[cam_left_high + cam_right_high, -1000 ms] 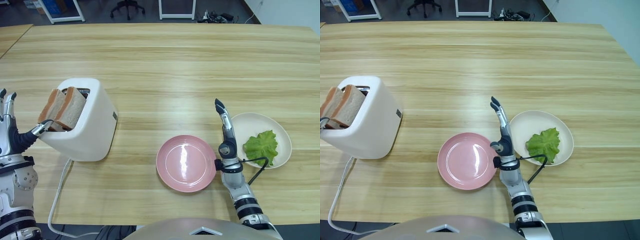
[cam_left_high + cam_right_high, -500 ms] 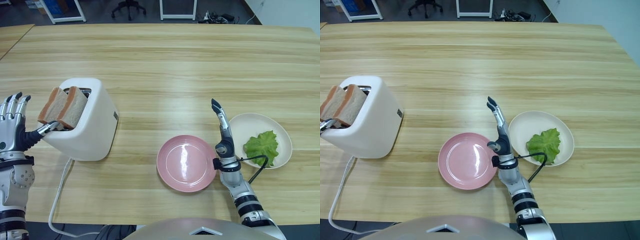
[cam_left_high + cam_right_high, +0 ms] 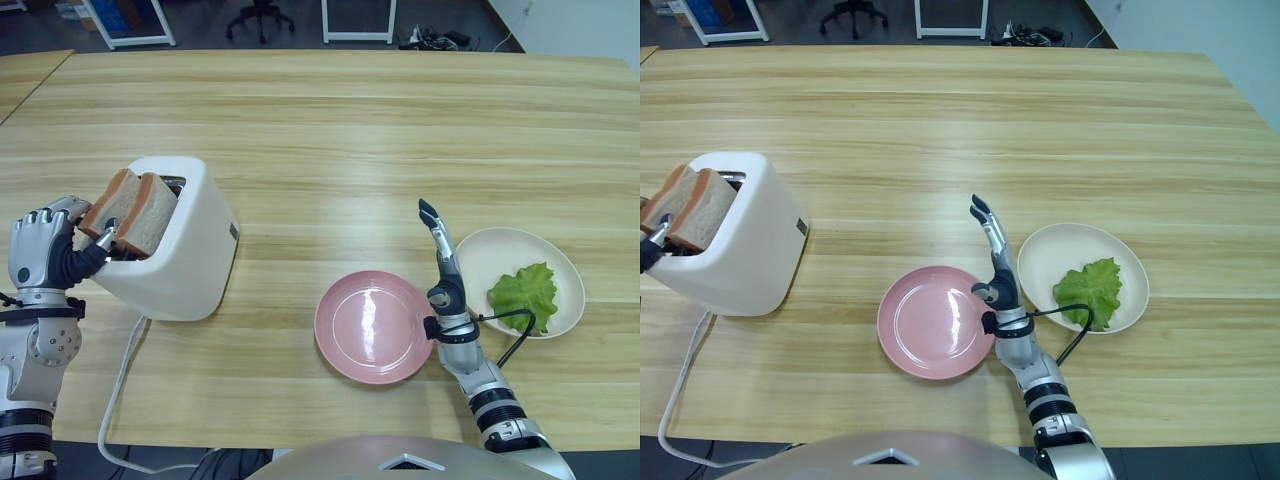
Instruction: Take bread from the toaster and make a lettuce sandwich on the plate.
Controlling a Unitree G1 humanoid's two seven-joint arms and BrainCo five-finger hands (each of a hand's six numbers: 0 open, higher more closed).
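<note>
Closest to you, the pink plate (image 3: 343, 300) sits bare on the table (image 3: 350, 130), and your right hand (image 3: 443, 272) stands edge-on just beside its right rim, fingers straight and together, pointing away from you, holding nothing. That hand is wedged between two plates: on its other side is the cream plate (image 3: 510, 248), with the lettuce (image 3: 522, 293) lying flat towards the plate's near right side, untouched. A black cable (image 3: 508, 334) loops from your right wrist across the cream plate's near rim.

Over on the left, the white cord (image 3: 115, 390) trails along the table towards you from the toaster (image 3: 195, 250). Both pieces of bread (image 3: 148, 213) stand up out of the slots, side by side with a small gap. Your left hand (image 3: 42, 245) is right at the toaster's left side, fingers curled onto the outer slice (image 3: 108, 203), thumb tip against its lower front edge (a light-looking hold, and the slice stands well up out of its slot)

Beyond the toaster, bare wooden tabletop runs to the far edge
</note>
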